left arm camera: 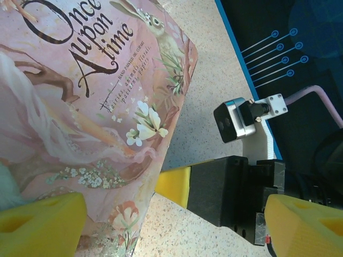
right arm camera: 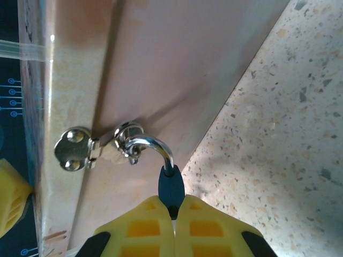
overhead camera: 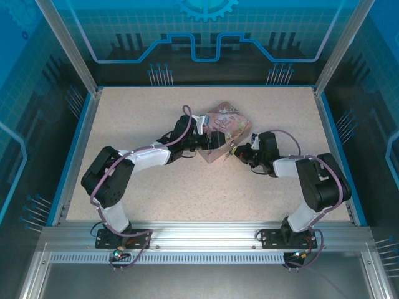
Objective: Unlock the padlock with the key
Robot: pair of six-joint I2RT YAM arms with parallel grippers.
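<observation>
1. Layout: pink illustrated rectangular metal tin (left arm camera: 80,107) lies on the speckled beige tabletop (right arm camera: 278,134) between the two arms. Its small silver hasp (right arm camera: 75,150) faces the right arm.
2. Tiny teal-blue padlock (right arm camera: 171,187) hangs at that hasp. Its thin silver shackle (right arm camera: 155,145) is threaded through the hasp ring and seated in the body, so I judge it locked.
3. The right gripper (right arm camera: 174,227) has its yellow pads closed tight on the key, at the lower end of the padlock body. The keyway end is hidden between the pads.
4. The left gripper (left arm camera: 171,227) has its jaws spread wide and grips nothing. The tin lies below them, one finger over the lid and the other out past its edge. Whether the near finger touches the tin, I cannot tell.
5. Step in hand (judgement): working the key in the padlock.
6. To do it well:
   - keep the body square and avoid twisting the shackle in the ring;
   - leave the keyway end free of the pads;
   - brace the tin with the left gripper so it cannot slide;
   - keep the key along the body's long axis, then turn it gently.
7. Risk: pulling on the padlock drags the light tin.
</observation>
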